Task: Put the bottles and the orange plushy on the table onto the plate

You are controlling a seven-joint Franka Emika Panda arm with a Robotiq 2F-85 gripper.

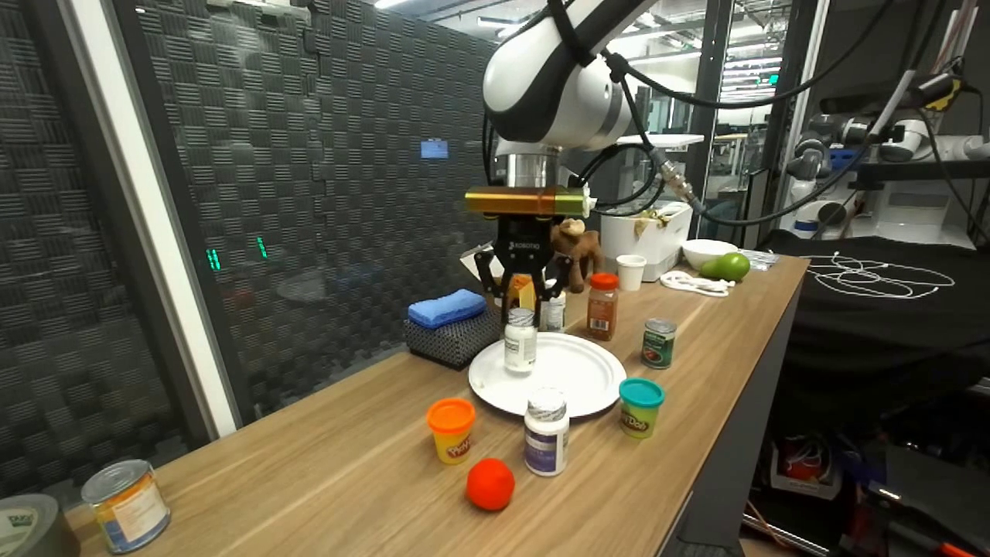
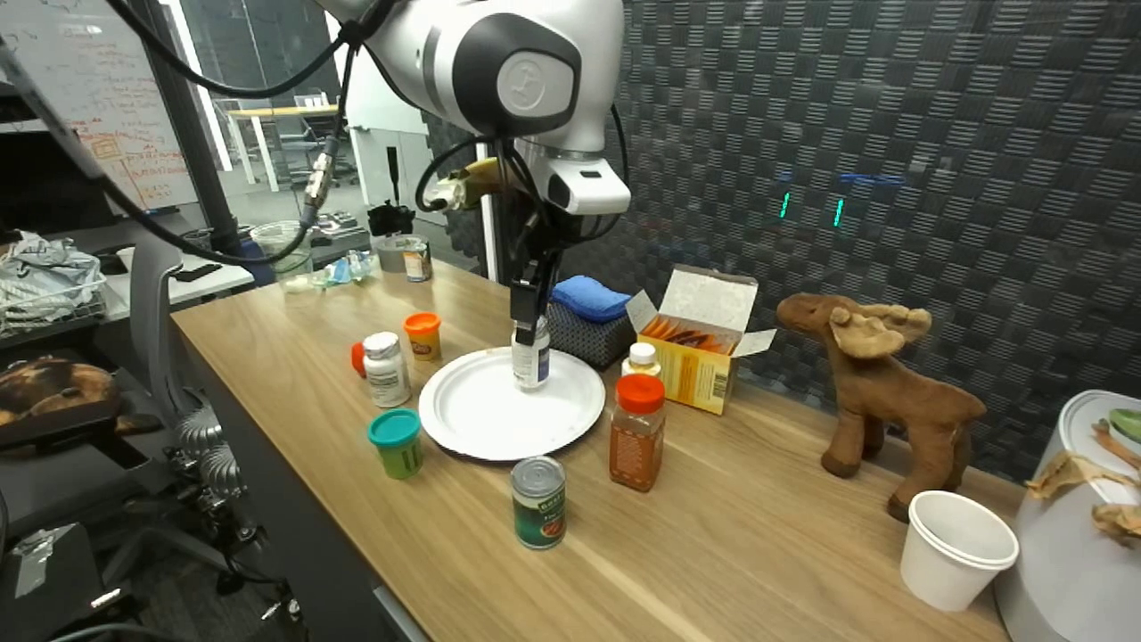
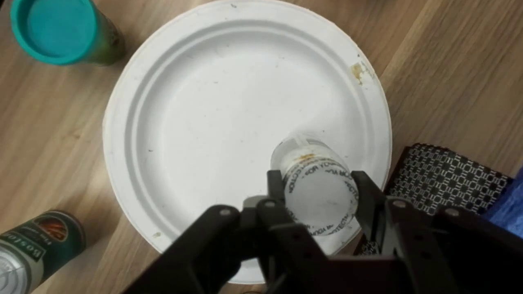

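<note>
My gripper [image 3: 317, 181] is shut on the cap of a white bottle [image 1: 520, 348], with a finger touching each side. The bottle is upright at the plate's edge-side, its base at the plate's surface; I cannot tell if it bears weight there. The white plate [image 1: 576, 379] shows in all views. A second white bottle with a purple label [image 1: 546, 441] stands on the table off the plate. A round red-orange ball [image 1: 489, 484], possibly the orange plushy, lies beside it; in an exterior view it [image 2: 357, 358] is mostly hidden behind that bottle. A smaller white-capped bottle [image 2: 641, 360] stands behind the plate.
Near the plate stand a red-lidded spice jar [image 2: 636, 437], a green can [image 2: 538, 513], a teal-lidded tub [image 1: 640, 406] and an orange-lidded tub [image 1: 451, 429]. A dark box with a blue cloth [image 1: 447, 308], a yellow carton [image 2: 695, 366] and a brown moose plush [image 2: 891, 383] stand along the wall.
</note>
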